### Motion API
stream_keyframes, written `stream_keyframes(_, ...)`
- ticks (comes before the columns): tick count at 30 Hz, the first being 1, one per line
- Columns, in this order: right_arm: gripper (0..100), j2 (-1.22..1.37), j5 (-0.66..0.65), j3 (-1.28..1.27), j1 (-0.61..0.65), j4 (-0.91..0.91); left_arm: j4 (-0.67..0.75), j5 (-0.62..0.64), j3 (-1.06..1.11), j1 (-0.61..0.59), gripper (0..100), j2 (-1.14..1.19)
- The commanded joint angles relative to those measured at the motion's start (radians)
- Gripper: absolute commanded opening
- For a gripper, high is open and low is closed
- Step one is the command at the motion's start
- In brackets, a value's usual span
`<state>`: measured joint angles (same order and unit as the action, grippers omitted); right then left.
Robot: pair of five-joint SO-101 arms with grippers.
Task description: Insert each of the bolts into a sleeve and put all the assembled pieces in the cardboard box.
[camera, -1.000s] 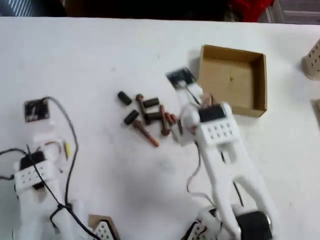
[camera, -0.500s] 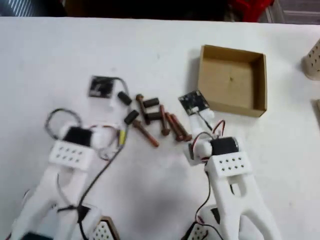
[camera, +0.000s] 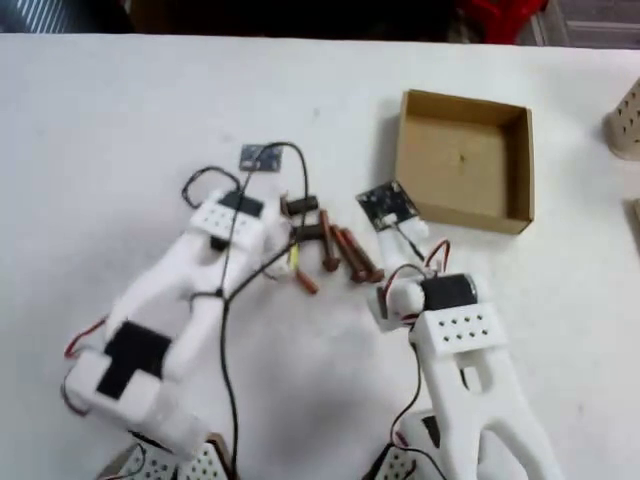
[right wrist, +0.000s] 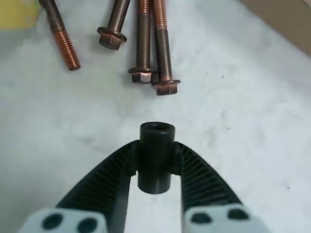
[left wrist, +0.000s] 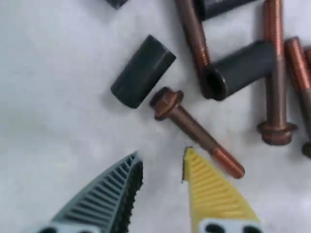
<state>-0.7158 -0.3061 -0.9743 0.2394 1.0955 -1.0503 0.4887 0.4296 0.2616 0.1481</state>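
Several copper bolts (camera: 345,252) and black sleeves (camera: 302,206) lie in a loose pile at the table's middle. The cardboard box (camera: 462,160) stands to their back right with nothing in it. My left gripper (left wrist: 161,156) is open just above the table, its grey and yellow fingertips short of a lone bolt (left wrist: 194,128). A loose sleeve (left wrist: 143,71) lies beside that bolt's head. My right gripper (right wrist: 155,144) is shut on a black sleeve (right wrist: 155,158) held upright, its bore facing up. Three bolt heads (right wrist: 143,75) lie just ahead of it.
A beige perforated object (camera: 625,125) stands at the right edge. The left arm (camera: 190,290) stretches in from the lower left and the right arm (camera: 455,340) from below. Bare white table lies at the left and along the back.
The left arm swung from the lower left up to the pile, covering its left part. The right arm drew back from the pile a second ago and has kept still since.
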Motion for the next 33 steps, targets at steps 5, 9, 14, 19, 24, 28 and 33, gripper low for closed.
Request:
stream_keyframes(5,1.7,-0.03,-0.04,0.005,-0.027,-0.019,0.032,0.063,-0.109,-0.007,23,0.041)
stream_keyframes(9,1.7,-0.03,-0.041,0.003,-0.025,-0.019,0.044,0.061,-0.109,-0.001,23,0.033)
stream_keyframes(14,1.7,-0.028,-0.041,0.003,-0.025,-0.018,0.025,0.063,-0.098,0.018,23,-0.061)
stream_keyframes(19,1.7,-0.028,-0.041,0.003,-0.025,-0.018,0.035,0.103,-0.098,0.038,23,-0.082)
stream_keyframes(24,1.7,-0.028,-0.041,-0.006,-0.025,-0.018,0.06,0.135,-0.121,0.031,23,0.004)
stream_keyframes(28,1.7,-0.028,-0.041,-0.006,-0.025,-0.018,0.063,0.137,-0.189,0.024,23,0.125)
stream_keyframes(33,1.7,-0.028,-0.041,-0.006,-0.025,-0.018,-0.011,0.137,-0.295,0.012,22,0.257)
